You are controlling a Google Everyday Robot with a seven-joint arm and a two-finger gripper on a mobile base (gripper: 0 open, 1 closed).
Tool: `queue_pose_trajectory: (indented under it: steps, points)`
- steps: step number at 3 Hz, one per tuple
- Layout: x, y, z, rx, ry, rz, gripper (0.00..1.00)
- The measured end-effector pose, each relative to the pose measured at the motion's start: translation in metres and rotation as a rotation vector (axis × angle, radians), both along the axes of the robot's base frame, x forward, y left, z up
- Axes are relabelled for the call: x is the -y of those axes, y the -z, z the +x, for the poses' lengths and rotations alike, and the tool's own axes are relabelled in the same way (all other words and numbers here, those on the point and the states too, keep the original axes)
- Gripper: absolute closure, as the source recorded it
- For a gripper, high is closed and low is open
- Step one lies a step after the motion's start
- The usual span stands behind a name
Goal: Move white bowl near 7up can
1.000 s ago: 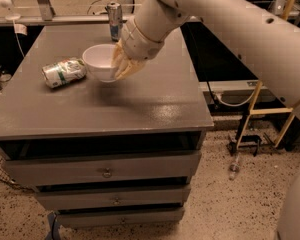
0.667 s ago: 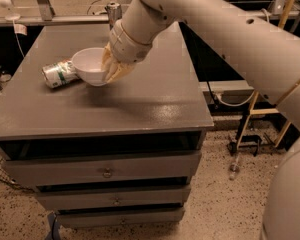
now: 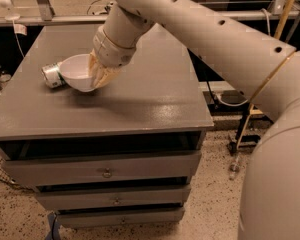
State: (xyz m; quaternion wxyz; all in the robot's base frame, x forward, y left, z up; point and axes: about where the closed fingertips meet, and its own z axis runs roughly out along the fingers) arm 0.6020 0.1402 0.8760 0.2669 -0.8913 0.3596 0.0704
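Note:
The white bowl (image 3: 78, 73) is tilted toward the left, held at its right rim by my gripper (image 3: 99, 75), which is shut on it. The bowl's foot is at or just above the grey tabletop (image 3: 140, 99). The 7up can (image 3: 52, 75) lies on its side right behind the bowl's left edge, its silver end facing left; most of its green body is hidden by the bowl. My arm reaches down from the upper right.
The tabletop belongs to a grey drawer cabinet with several drawers (image 3: 106, 173). A light metal rail runs behind the table. A wooden pole and cart legs (image 3: 245, 134) stand on the speckled floor at the right.
My gripper carried the white bowl leftward across the table and lowered it next to the 7up can. The bowl now covers most of the can.

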Motion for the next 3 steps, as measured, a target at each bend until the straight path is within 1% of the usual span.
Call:
queue_pose_trajectory:
  steps: [1,2,3]
  points:
    - [0.003,0.004,0.008,0.001,0.018,-0.011,1.00]
    - [0.014,0.010,0.018,-0.002,0.052,-0.023,1.00]
    - [0.016,0.011,0.020,-0.004,0.060,-0.026,1.00]
